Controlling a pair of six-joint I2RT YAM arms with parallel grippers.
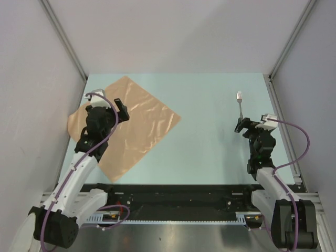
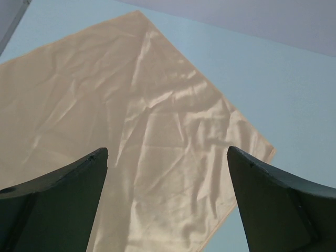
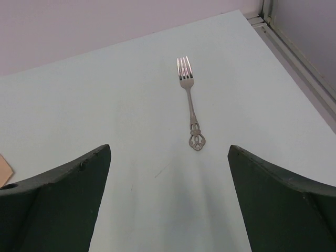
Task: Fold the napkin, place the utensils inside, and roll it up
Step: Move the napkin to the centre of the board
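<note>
my left gripper (image 2: 166,152) hangs with its jaws spread wide and empty. the napkin (image 2: 157,121) lies flat under and ahead of it, one corner pointing away beyond the fingertips. i judge the cloth thin, limp and a bit slick, so it will slide and crease rather than hold a fold. i'd pinch a corner or an edge, not the middle.

my right gripper (image 3: 169,148) is equally spread and holds nothing. the fork (image 3: 189,105) lies just ahead of its fingertips on the bare table (image 3: 79,94), handle end toward the tool and tines away. it looks light, rigid and low against the surface, likely to skate, so i'd close on the slim handle.

the wrist views show the wrinkles and the handle's pierced end. the top view shows napkin and fork lying well apart.
</note>
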